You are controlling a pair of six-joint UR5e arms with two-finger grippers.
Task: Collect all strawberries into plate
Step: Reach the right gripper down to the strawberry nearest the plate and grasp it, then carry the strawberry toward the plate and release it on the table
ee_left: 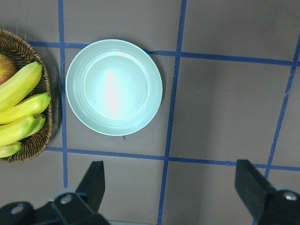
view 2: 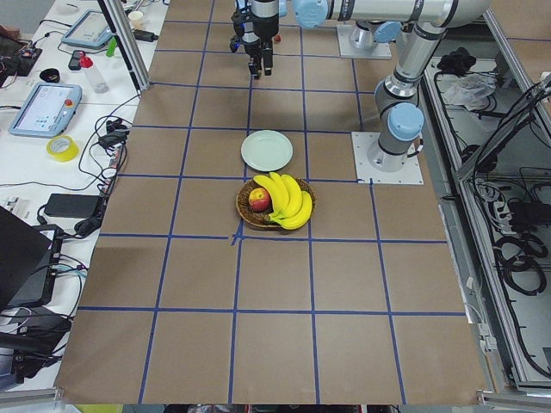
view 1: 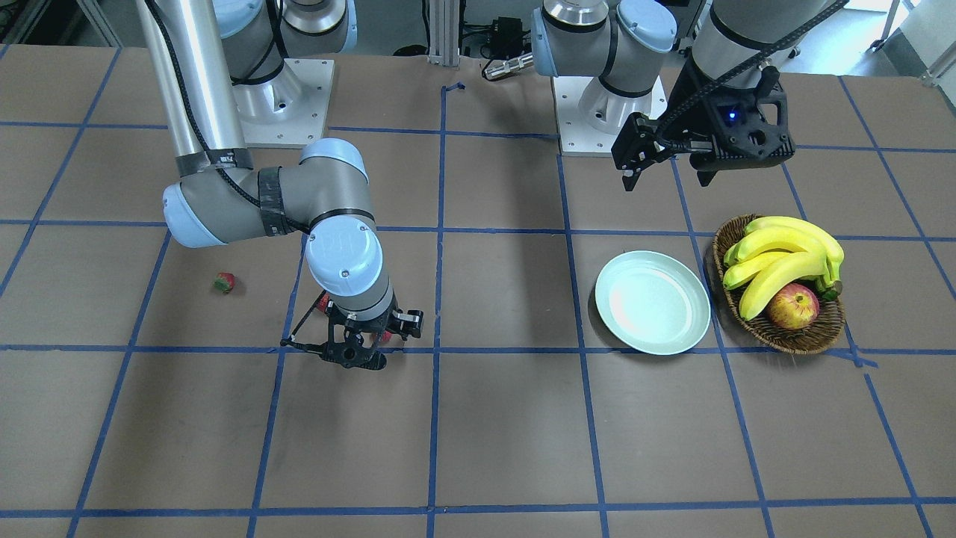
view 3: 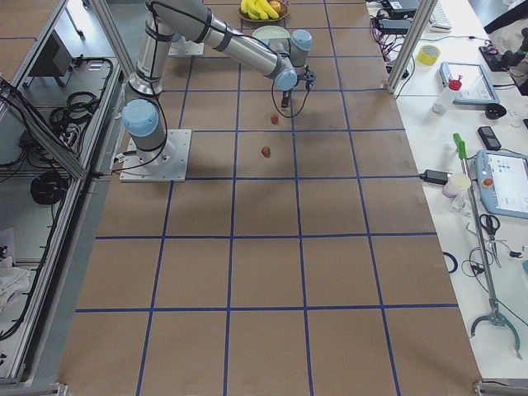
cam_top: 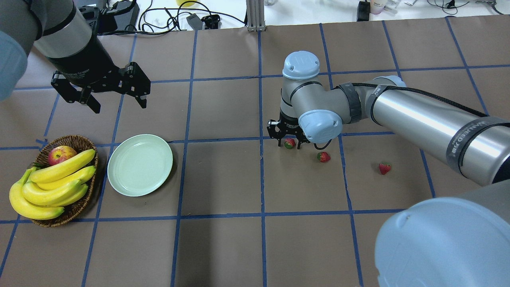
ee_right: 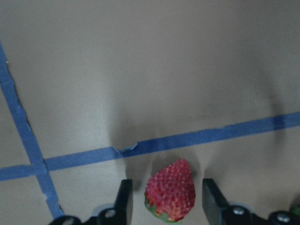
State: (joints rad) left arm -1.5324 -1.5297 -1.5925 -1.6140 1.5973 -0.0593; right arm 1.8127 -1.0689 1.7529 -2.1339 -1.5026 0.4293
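Items listed left to right, overhead view.

1. Basket (cam_top: pixel 75 139): brown wicker, at the table's (cam_top: pixel 223 179) left end. It holds bananas (cam_top: pixel 51 187) and an apple (cam_top: pixel 61 154).
2. Plate (cam_top: pixel 140 165): pale mint, round, flat on the table just beside the basket's right side.
3. Left gripper (cam_top: pixel 119 107): raised above the table, beyond the plate. The jaws are spread wide and grip nothing. Its wrist view looks straight down on the plate.
4. Right gripper (cam_top: pixel 289 146): lowered to the table right of centre, pointing down. It is closing, its fingers (ee_right: pixel 125 201) straddling strawberry 1 with a narrow gap on each side.
5. Strawberry 1 (ee_right: pixel 170 194): on the table between those fingers, just beside a blue tape line, well apart from the plate.
6. Strawberry 2 (cam_top: pixel 323 156): on the table near the right gripper, to its right.
7. Strawberry 3 (cam_top: pixel 384 168): on the table farther right, lying alone, the farthest from the plate.
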